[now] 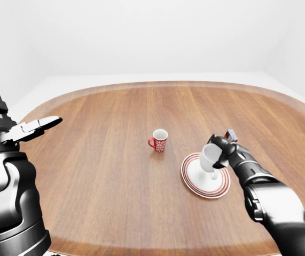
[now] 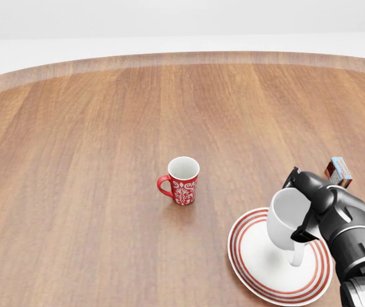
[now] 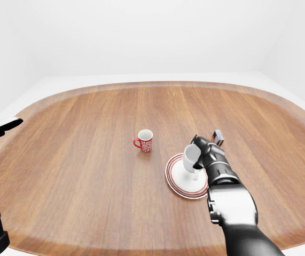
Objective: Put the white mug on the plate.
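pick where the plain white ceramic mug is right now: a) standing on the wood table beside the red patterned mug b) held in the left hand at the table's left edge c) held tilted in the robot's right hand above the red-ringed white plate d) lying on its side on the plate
c: the plain white ceramic mug is gripped tilted by the right hand over the red-ringed white plate, while the red patterned mug stands apart on the wood table.
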Controlling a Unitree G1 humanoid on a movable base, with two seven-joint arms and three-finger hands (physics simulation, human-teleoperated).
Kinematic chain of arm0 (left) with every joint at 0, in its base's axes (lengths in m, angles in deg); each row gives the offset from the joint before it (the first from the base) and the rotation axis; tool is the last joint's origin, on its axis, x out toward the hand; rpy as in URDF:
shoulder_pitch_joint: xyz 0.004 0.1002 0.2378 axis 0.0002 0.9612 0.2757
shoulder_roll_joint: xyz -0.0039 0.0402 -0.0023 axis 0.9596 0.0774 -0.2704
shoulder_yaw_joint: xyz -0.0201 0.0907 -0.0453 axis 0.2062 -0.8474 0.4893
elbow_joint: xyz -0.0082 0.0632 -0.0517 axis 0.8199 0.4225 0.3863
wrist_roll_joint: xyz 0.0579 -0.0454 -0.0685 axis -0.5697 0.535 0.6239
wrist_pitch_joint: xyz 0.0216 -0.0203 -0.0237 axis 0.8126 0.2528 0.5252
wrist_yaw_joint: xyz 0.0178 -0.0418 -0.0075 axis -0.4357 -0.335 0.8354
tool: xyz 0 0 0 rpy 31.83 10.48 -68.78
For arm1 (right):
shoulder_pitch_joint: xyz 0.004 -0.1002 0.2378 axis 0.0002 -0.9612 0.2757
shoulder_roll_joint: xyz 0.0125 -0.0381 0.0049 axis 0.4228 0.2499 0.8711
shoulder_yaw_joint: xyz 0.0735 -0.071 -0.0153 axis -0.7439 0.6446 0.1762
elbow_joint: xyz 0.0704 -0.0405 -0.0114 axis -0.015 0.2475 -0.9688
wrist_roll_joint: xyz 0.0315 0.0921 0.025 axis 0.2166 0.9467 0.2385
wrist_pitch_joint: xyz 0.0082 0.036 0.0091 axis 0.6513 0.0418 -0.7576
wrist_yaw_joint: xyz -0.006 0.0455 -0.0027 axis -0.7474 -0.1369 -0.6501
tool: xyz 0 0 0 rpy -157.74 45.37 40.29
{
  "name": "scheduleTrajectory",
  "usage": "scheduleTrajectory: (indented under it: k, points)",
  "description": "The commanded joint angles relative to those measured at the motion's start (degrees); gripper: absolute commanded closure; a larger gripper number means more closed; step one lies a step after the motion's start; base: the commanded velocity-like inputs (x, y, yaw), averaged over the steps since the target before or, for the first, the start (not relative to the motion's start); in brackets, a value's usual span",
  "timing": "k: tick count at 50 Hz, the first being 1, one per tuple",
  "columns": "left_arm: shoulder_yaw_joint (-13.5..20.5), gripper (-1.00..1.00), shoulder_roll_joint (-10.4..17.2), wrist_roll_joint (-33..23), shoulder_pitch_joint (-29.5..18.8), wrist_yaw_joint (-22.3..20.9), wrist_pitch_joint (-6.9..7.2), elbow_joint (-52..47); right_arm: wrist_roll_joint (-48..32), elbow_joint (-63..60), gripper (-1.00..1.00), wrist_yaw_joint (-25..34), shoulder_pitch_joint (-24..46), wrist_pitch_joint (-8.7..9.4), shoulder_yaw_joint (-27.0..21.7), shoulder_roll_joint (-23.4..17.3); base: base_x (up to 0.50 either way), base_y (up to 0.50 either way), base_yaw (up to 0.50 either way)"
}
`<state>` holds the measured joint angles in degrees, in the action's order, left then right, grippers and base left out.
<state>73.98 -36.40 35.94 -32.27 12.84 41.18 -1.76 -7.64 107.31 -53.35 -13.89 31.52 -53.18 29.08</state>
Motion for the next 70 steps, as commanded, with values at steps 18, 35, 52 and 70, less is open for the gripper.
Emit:
scheduleTrajectory:
  k: [18, 35, 52, 70]
  points:
    - [0.0, -1.00, -0.1, 0.0, 0.1, 0.0, 0.00, -0.2, 0.7, -0.2, 0.91, -1.5, -0.8, 0.00, 0.0, 0.5, 0.00, 0.00, 0.00]
    - [0.1, -1.00, -0.1, -0.1, 0.2, 0.1, 0.00, -0.8, 0.6, -0.1, -0.15, -1.6, -0.5, 0.00, 0.0, 0.6, 0.00, 0.00, 0.00]
    - [-0.1, -1.00, -0.2, -0.2, 0.1, 0.0, 0.00, -0.2, 0.1, 0.0, -1.00, -1.6, -0.7, 0.00, 0.0, 0.7, 0.00, 0.00, 0.00]
    - [0.0, -1.00, -0.1, -0.1, 0.0, 0.2, 0.00, -0.6, 0.2, -0.2, -1.00, -1.3, -0.5, 0.00, 0.0, 0.7, 0.00, 0.00, 0.00]
